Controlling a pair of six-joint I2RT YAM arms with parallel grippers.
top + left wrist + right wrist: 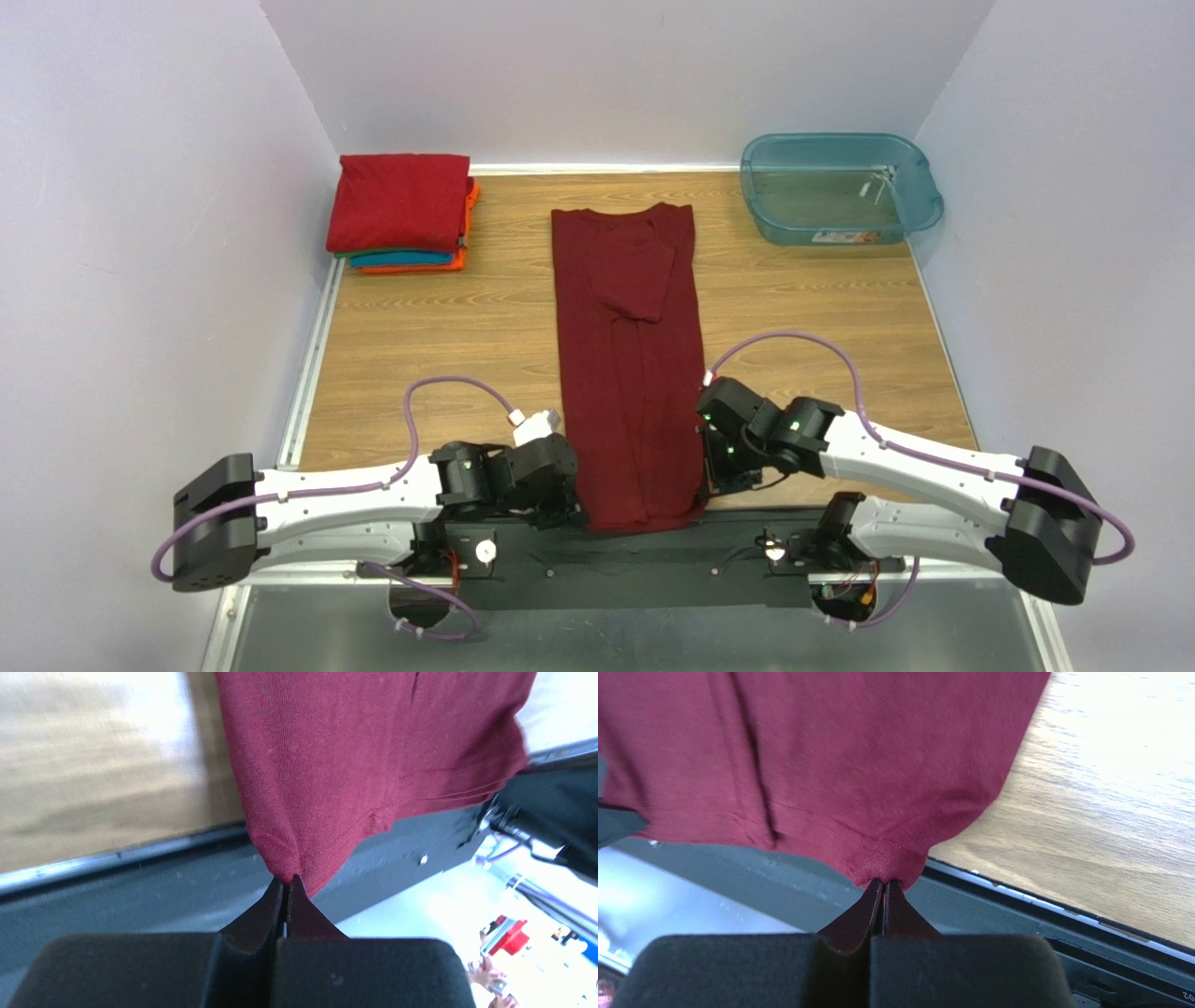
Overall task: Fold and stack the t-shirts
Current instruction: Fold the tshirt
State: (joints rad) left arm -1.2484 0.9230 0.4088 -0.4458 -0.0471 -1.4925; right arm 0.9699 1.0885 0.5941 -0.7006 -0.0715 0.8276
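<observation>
The left arm [337, 490] lies low along the near edge of the bench [421, 350], reaching in from the far left with its wrist turned toward the middle. The left hand [286, 880] is clenched on the near left corner of the maroon t-shirt [631, 364], its two fingers pressed flat together with a pinch of cloth bunched between the tips.

That t-shirt is folded lengthwise into a long narrow strip. It runs down the middle of the bench from the far side to the near edge, where its hem reaches the black rail [673, 560] that carries the arms.

The right arm [912, 469] mirrors the left, coming in low from the far right with its elbow out. The right hand [884, 882] is clenched too, gripping the near right corner of the same t-shirt.

By my count there are two arms, two hands and one t-shirt laid out. In the far left corner sit the folded t-shirts [400, 210], a stack showing four colours: red on top, green and blue beneath, orange at the bottom. One teal tub [839, 189] stands at the far right, well apart from the cloth.
</observation>
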